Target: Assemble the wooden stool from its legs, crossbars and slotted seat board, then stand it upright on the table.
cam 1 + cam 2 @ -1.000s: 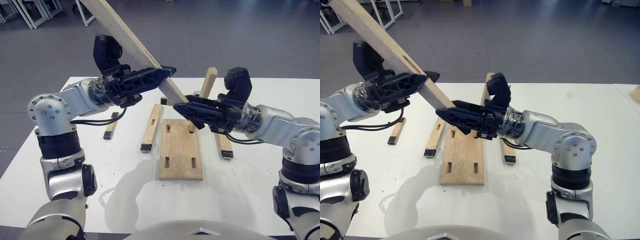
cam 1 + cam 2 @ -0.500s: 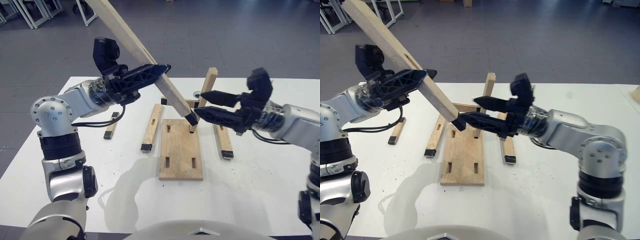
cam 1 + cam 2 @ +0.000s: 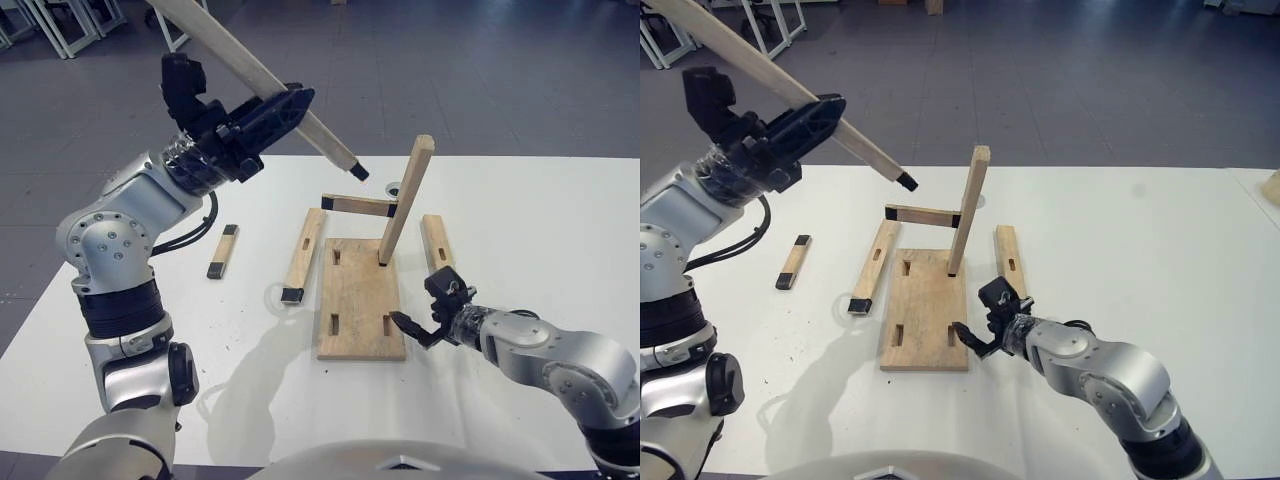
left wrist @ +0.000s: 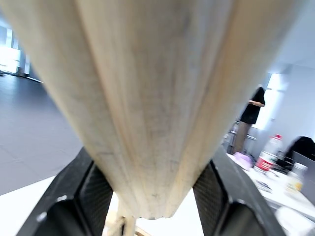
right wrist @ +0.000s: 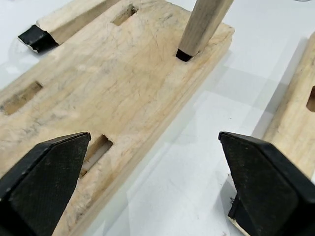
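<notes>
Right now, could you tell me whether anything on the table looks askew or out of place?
Yes: the leg standing in the far right slot of the seat board leans rather than standing straight, and a crossbar juts sideways from it.

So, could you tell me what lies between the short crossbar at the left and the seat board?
A wooden leg lies flat there, its black-capped end nearest the robot, as both eye views show.

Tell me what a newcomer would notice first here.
The left gripper grips a long leg, slanting high above the far left of the table. Next, a standing leg tilts in the far right slot of the seat board, a crossbar jutting from it. The right gripper sits open by the board's near right edge.
</notes>
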Controlling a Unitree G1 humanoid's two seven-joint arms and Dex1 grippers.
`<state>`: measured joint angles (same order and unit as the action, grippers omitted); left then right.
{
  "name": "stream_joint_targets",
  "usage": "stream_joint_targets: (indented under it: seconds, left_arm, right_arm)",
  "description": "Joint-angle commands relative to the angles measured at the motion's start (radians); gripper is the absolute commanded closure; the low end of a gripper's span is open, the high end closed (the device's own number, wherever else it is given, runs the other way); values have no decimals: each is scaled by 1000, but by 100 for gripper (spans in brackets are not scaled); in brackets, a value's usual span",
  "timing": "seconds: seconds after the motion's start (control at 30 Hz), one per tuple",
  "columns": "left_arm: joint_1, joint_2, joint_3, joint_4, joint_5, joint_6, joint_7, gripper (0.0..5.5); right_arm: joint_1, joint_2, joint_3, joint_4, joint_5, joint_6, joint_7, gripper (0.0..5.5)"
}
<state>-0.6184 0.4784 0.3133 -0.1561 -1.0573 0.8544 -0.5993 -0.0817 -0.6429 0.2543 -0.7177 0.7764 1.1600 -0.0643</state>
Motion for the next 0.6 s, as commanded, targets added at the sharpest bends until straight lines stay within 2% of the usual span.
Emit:
stream_joint_targets:
  seconds: [0.03,0.3,0.4,0.47,0.6]
  left_arm:
    - [-41,-3,5,-10,27,-38,38,344]
    - [-55,-7,-15,-3,43,-66,47,344]
    - [-53,4,-9,-6,40,-65,35,344]
    - [-48,23,-5,-10,49,-71,18,344]
    - [-22,130,35,-20,30,-48,-81,344]
  right_arm:
    - [15,-19,67,-8,-86,6,36,69]
    - [30,10,129,58,-220,-31,113,69]
    - [44,-32,151,64,-253,-35,172,69]
    - [64,-91,149,52,-260,-41,239,69]
    - [125,-356,129,49,-296,-153,494,69]
